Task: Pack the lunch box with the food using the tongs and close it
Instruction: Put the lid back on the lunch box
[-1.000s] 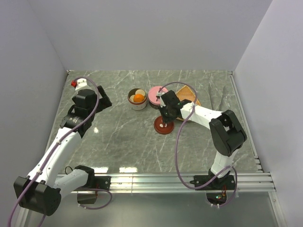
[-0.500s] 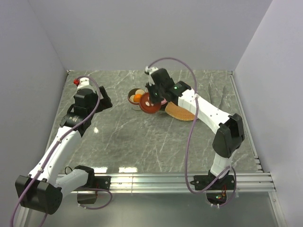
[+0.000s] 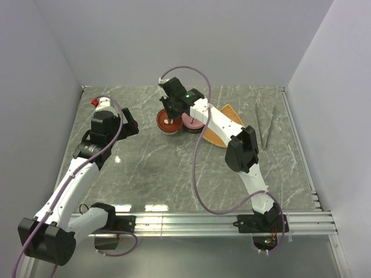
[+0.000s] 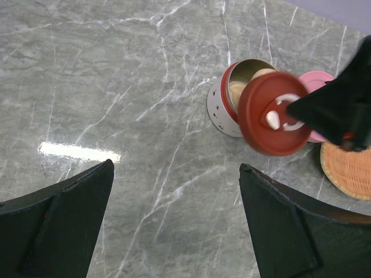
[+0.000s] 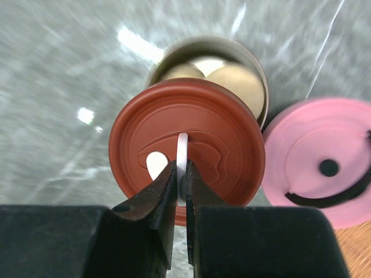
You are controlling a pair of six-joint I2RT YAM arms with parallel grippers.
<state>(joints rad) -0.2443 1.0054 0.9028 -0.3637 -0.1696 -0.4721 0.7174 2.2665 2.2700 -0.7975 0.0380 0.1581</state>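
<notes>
Right gripper (image 5: 181, 179) is clenched on the thin white handle (image 5: 182, 152) of the red lid (image 5: 223, 133), which hangs tilted and off-centre over the box (image 4: 219, 113). Cream balls (image 5: 237, 81) sit inside. If it goes down like that, I'd say it catches the rim, jams crooked or shoves the box into the pink disc (image 5: 316, 156). Tongs (image 3: 268, 124) lie well right. Left gripper (image 4: 177, 168) (wide open, holding nothing) hovers apart.

Bright even overhead light, glare patch on table (image 4: 78, 152), motion blur in R wrist bg
</notes>
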